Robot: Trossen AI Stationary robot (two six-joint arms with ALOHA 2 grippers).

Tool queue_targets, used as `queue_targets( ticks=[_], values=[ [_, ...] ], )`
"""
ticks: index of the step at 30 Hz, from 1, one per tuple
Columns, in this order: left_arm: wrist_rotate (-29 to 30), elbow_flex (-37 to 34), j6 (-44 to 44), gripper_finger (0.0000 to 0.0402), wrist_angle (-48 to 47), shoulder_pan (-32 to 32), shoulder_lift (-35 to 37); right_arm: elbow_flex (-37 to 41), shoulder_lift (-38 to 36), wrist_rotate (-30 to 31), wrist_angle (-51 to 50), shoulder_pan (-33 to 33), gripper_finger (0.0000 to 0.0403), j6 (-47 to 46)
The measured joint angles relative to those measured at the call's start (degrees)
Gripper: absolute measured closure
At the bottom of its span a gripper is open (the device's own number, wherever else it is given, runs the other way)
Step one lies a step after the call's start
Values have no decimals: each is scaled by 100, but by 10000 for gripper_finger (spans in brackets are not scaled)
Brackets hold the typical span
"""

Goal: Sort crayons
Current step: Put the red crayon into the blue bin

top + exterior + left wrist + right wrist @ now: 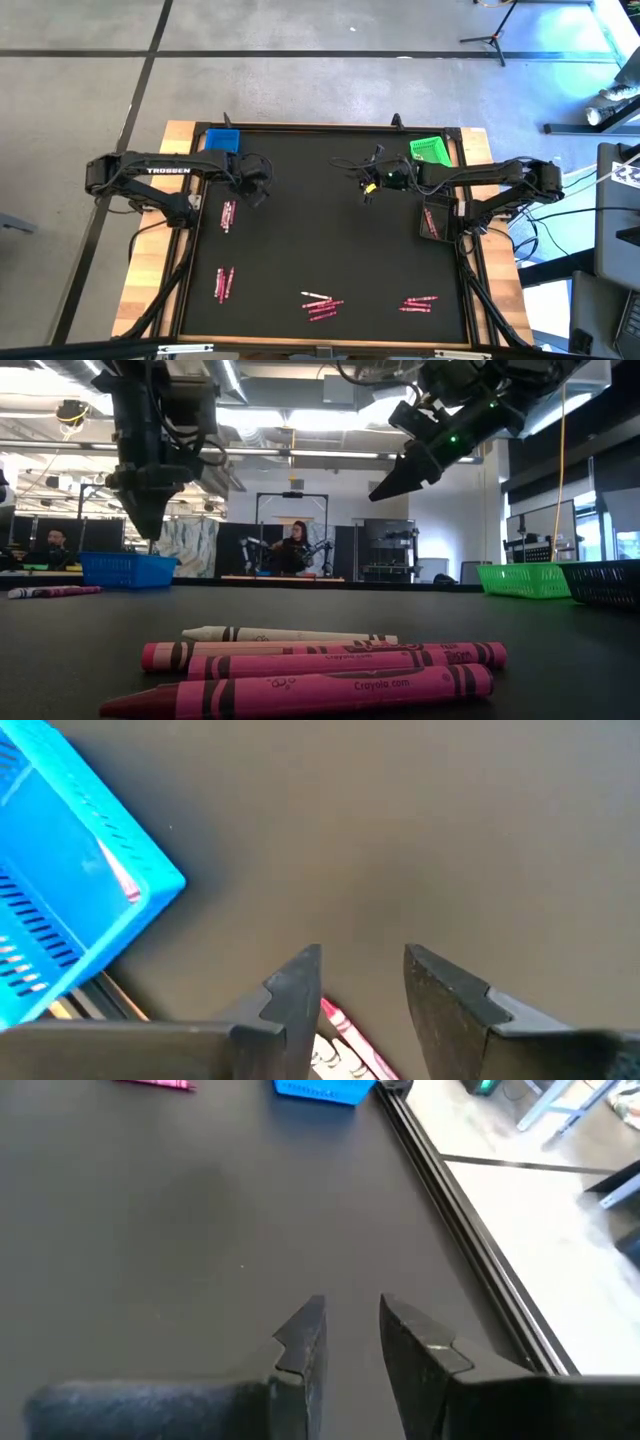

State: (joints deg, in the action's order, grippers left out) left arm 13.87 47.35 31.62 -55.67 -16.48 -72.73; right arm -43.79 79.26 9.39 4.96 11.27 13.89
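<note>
Pink-red crayons lie flat on the black mat in several small groups: one (228, 215) near the left, one (224, 284) at the near left, one (320, 303) with a pale crayon (315, 294) at the near middle, and one (420, 302) at the near right. My left gripper (255, 182) is open and empty, raised beside the blue tray (221, 140). Its wrist view (360, 970) shows a pink crayon (340, 1025) on the mat below and another in the tray (125, 880). My right gripper (368, 186) hangs above the mat's far middle, narrowly open (350, 1315) and empty.
A green tray (430, 152) stands at the far right and a dark tray (432, 222) near the right edge. The mat's raised black rim (450, 1210) runs around it. Bare mat (320, 230) lies between the arms. People sit in the room behind (297, 545).
</note>
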Motion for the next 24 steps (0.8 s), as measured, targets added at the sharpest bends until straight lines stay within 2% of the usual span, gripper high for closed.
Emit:
queue_targets(
  ticks=[8, 15, 24],
  values=[
    [-261, -4, 1080, 266, -585, 36, 0, 0, 0, -2, -9, 0, 309, -23],
    [-348, -68, 1330, 266, -600, 34, -25, 0, 0, -255, -91, 0, 309, -168],
    [-604, -786, 1493, 266, -74, -190, -38, 0, 0, -256, -85, -2, 309, -167]
  ],
)
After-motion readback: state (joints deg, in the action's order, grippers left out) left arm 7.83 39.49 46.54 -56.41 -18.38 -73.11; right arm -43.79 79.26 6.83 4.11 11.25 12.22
